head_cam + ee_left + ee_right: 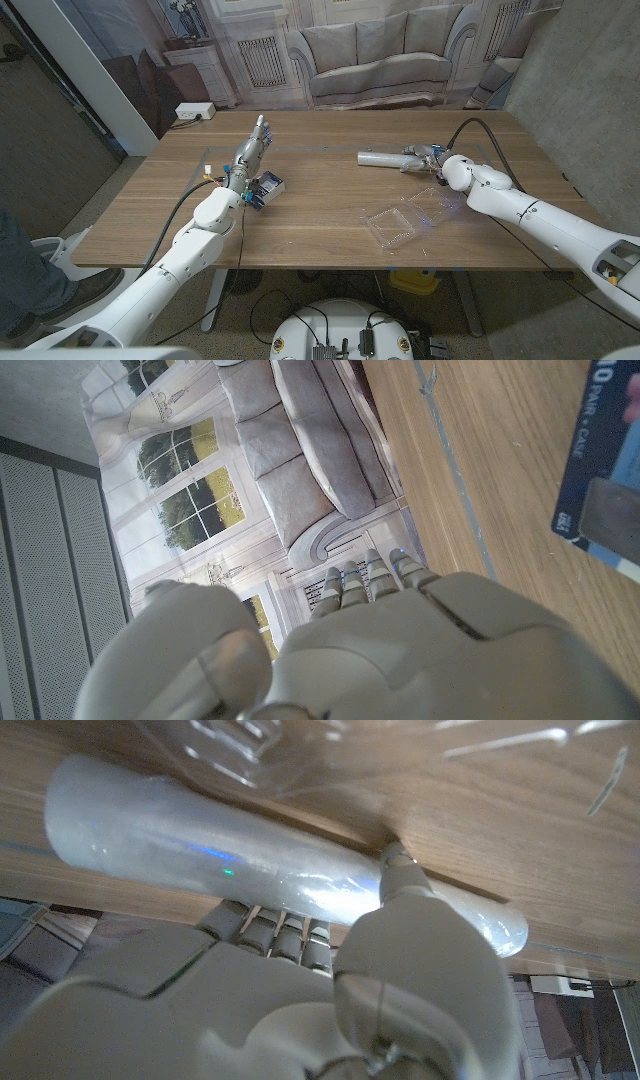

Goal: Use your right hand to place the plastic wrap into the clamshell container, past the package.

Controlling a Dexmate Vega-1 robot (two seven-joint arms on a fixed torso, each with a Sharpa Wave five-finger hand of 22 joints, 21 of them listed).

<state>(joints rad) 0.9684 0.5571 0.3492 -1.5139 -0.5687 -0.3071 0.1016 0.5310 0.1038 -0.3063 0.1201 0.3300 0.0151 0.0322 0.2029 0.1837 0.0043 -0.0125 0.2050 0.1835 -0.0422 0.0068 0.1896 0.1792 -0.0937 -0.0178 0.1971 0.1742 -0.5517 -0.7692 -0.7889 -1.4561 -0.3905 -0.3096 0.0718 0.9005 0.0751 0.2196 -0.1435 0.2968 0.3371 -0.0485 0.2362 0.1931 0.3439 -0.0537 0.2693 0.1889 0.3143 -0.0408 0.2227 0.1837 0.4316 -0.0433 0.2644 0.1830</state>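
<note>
The plastic wrap [383, 158] is a pale roll lying across the far middle of the table. My right hand [430, 157] grips its right end. In the right wrist view my fingers [270, 932] curl behind the plastic wrap [220, 855] and my thumb crosses over it, with the roll close against the wood. The clear clamshell container [404, 217] lies open on the table, nearer than the roll; its edge [300, 750] is beside the roll. The blue package [268, 187] lies to the left, next to my left hand [252, 150], which stands with straight fingers and holds nothing.
My left forearm [205, 225] runs along the table's left side. A black cable [490, 140] loops from my right wrist over the far right of the table. The package's blue face [600, 460] is close to my left hand [400, 650]. A backdrop stands behind the table.
</note>
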